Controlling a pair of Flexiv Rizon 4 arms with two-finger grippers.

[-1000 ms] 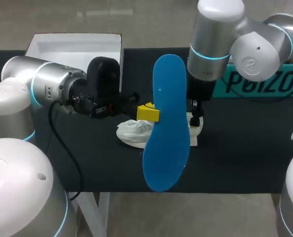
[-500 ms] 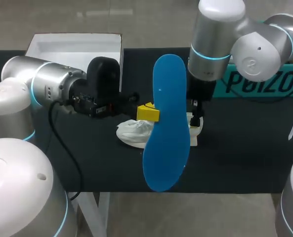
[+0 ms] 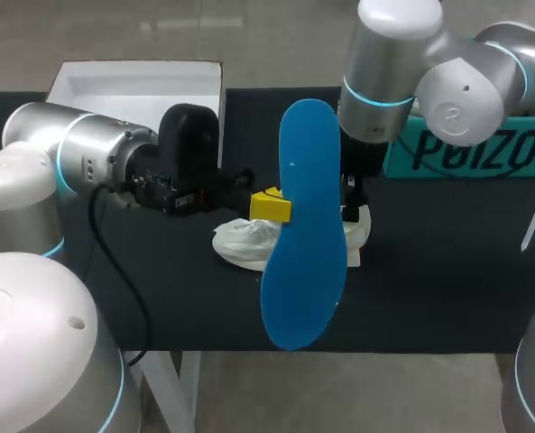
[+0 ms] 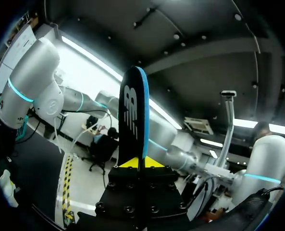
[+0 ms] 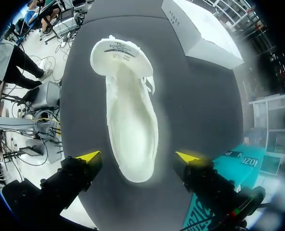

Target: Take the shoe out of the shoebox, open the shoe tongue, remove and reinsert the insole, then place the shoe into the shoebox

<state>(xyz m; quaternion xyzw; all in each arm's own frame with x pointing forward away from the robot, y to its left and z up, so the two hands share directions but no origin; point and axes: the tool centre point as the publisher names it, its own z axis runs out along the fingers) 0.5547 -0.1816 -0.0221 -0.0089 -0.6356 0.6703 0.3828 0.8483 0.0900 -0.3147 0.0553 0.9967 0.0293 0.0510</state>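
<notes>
While the left gripper (image 4: 141, 162) clamps the blue insole (image 3: 305, 225) upright, the right gripper (image 5: 140, 156) hangs wide open, fingers astride the white shoe (image 5: 130, 115). Shoe lies on the table (image 3: 429, 271), outside the shoebox (image 3: 132, 86).

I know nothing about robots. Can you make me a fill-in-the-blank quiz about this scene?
The insole held in the left claw is coloured ____.
The right claw hovers over the white shoe with its fingers ____.
The shoe lies on the black table, not inside the white ____.
Missing words: blue; open; shoebox.
</notes>
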